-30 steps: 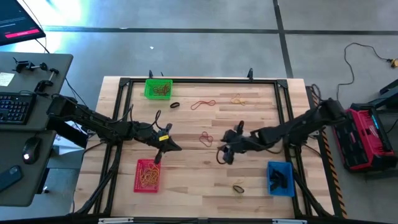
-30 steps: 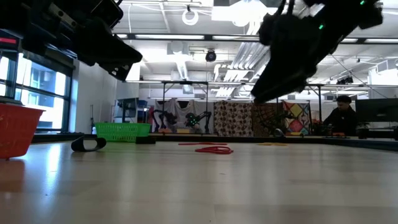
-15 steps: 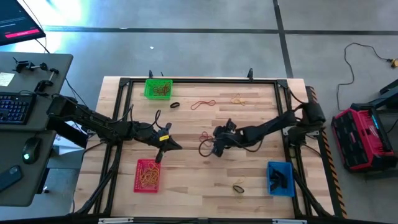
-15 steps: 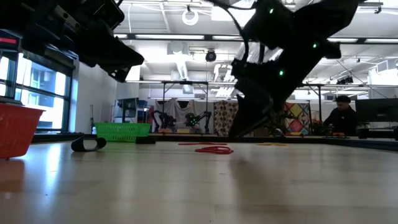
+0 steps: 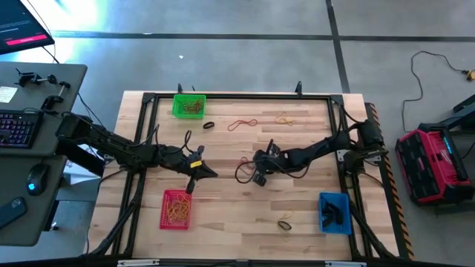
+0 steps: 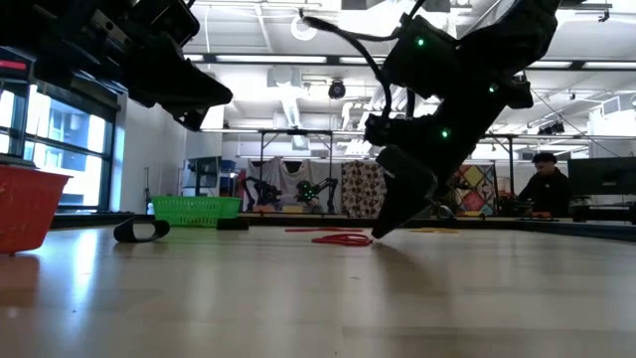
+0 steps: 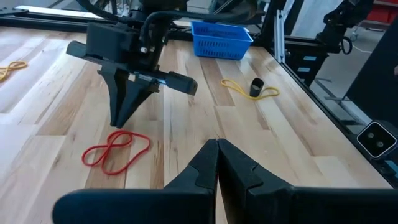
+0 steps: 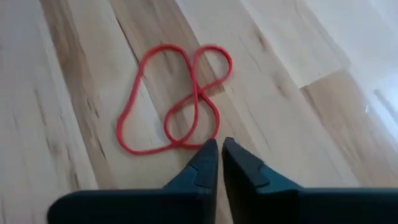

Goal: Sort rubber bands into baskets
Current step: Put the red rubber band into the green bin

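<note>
Red rubber band (image 8: 177,102) untouched beside right pincer (image 8: 219,149), wrist view reveals.

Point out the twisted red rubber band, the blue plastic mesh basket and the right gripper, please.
Twisted red rubber band (image 8: 171,99): right wrist view, on the crossing of its loops.
Blue plastic mesh basket (image 5: 333,213): high view, on its middle.
Right gripper (image 7: 120,120): left wrist view, at its fingertips.

No legible text, labels, brands or numbers anywhere. Monitor (image 5: 22,30) at the far left corner of the high view shows a red bar with lettering, too small to read. Paper note (image 5: 7,94) on the side desk (image 5: 44,148), marks unreadable. Keyboard (image 5: 16,127) keys glow, no characters can be made out.
</note>
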Available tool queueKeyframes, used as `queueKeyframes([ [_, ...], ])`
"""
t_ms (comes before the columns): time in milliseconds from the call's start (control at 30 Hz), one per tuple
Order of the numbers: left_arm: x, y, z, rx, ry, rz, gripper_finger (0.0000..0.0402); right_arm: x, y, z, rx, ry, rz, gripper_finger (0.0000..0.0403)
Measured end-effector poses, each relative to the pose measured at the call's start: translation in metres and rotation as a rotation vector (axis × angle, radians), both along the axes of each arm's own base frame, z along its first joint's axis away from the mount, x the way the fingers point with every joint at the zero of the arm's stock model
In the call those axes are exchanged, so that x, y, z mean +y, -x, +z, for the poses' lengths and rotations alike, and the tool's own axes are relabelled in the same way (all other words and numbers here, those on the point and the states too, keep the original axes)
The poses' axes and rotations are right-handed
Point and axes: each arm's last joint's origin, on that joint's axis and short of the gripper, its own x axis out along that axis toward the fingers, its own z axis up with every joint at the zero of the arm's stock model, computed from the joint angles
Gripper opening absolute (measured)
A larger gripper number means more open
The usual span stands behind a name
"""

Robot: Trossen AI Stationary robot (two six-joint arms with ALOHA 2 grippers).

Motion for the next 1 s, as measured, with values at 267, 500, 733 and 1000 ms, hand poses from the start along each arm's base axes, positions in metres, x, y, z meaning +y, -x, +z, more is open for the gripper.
queueKeyframes([
  [267, 0.002, -0.001, -0.003, 0.008, -0.034, 0.078, 0.0006, 0.007, -0.015, 0.017, -0.051, 0.029, 0.066, 0.0003],
  [500, 0.002, -0.005, -0.014, 0.055, -0.057, 0.097, 0.0038, 0.009, -0.018, 0.022, -0.059, 0.017, 0.051, 0.0053],
  [733, 0.001, -0.01, -0.021, 0.056, -0.057, 0.099, 0.0073, 0.006, -0.025, -0.005, -0.02, 0.023, 0.036, 0.0176],
  [1000, 0.003, -0.012, -0.026, 0.073, -0.097, 0.162, 0.0081, 0.007, -0.028, -0.01, -0.044, 0.075, 0.012, 0.0102],
])
